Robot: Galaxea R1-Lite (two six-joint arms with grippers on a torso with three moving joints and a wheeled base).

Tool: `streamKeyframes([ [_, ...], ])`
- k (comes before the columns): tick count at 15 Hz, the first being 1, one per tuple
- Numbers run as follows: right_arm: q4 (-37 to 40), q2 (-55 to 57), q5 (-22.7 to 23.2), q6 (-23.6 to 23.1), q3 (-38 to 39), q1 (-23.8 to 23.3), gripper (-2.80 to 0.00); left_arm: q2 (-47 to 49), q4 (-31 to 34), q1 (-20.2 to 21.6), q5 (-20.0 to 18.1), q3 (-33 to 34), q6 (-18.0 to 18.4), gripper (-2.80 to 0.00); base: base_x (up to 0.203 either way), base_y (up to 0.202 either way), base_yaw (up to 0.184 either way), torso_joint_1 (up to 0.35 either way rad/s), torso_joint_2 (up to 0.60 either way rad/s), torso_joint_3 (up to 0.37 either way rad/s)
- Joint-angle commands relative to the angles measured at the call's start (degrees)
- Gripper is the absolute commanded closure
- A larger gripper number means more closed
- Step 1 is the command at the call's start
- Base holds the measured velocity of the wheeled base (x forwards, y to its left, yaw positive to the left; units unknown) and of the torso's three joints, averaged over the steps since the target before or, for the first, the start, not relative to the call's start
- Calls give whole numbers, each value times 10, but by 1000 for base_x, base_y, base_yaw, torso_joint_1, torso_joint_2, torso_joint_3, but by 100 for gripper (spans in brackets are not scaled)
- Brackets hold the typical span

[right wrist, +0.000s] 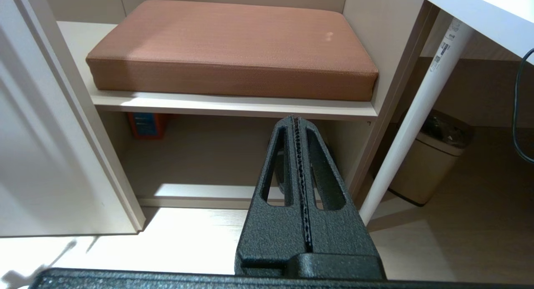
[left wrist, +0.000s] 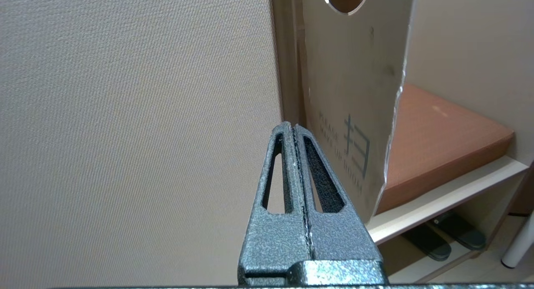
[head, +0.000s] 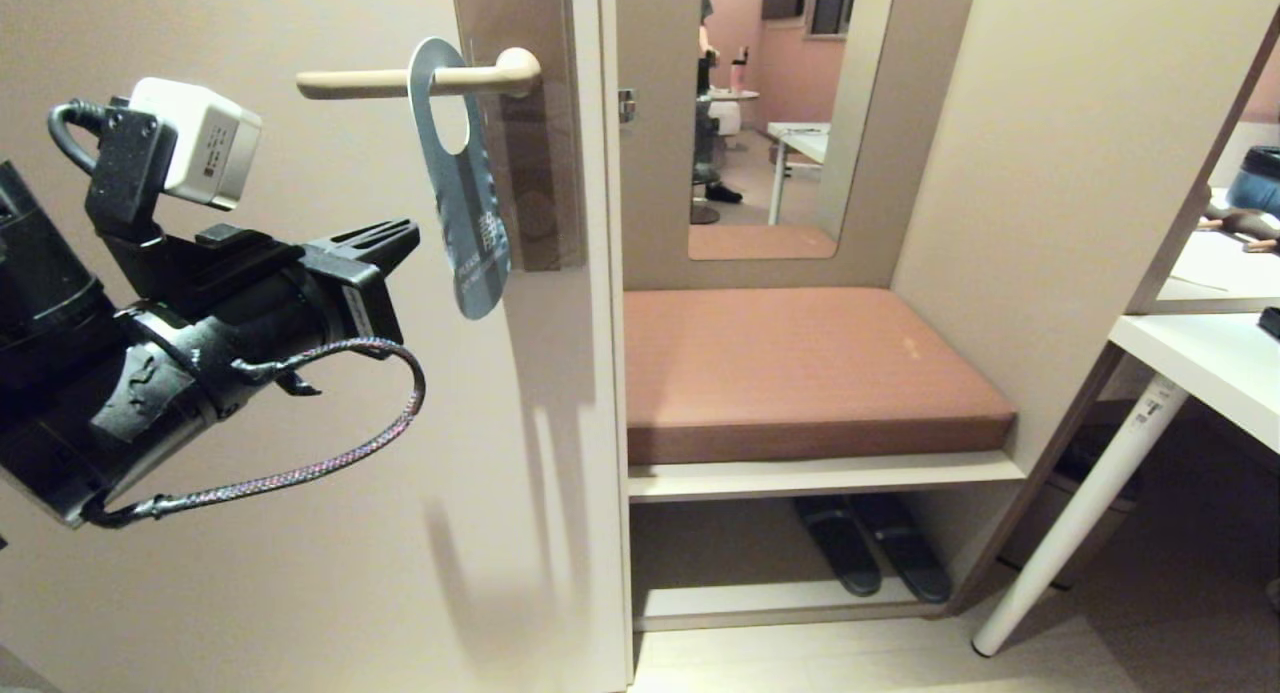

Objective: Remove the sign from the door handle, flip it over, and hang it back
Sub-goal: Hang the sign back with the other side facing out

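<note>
The sign [head: 465, 203] hangs by its round hole on the cream door handle [head: 400, 78], tilted away from the door, its blue-grey face toward the head view. In the left wrist view its pale face [left wrist: 354, 93] with dark lettering shows. My left gripper [head: 410, 235] is level with the sign's lower half, just left of it and close to the door. Its fingers [left wrist: 292, 127] are pressed together with nothing between them, and the sign hangs just beyond their tips. My right gripper [right wrist: 296, 119] is shut and empty, low down, pointing at the space under the bench.
The handle sits on a tall brown backplate [head: 530, 173] at the door's edge. Right of the door is a bench with a brown cushion [head: 800, 373], dark slippers [head: 870, 548] beneath and a mirror [head: 770, 113] above. A white table leg [head: 1080, 513] and a bin [right wrist: 429, 155] stand at right.
</note>
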Motion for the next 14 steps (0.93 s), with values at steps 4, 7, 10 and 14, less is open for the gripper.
streamKeyframes([
  [4,0,0,0,1,0,0,0,28,-3,-10,1,-28,2,0,0,0,0,0,0,0],
  [7,0,0,0,1,0,0,0,31,-3,-26,0,-42,-1,0,0,0,0,0,0,0],
  [10,0,0,1,1,0,0,0,33,-3,-38,0,-46,-1,0,0,0,0,0,0,0],
  [14,0,0,1,1,0,0,0,43,-4,-42,-13,-56,1,0,0,0,0,0,0,0],
])
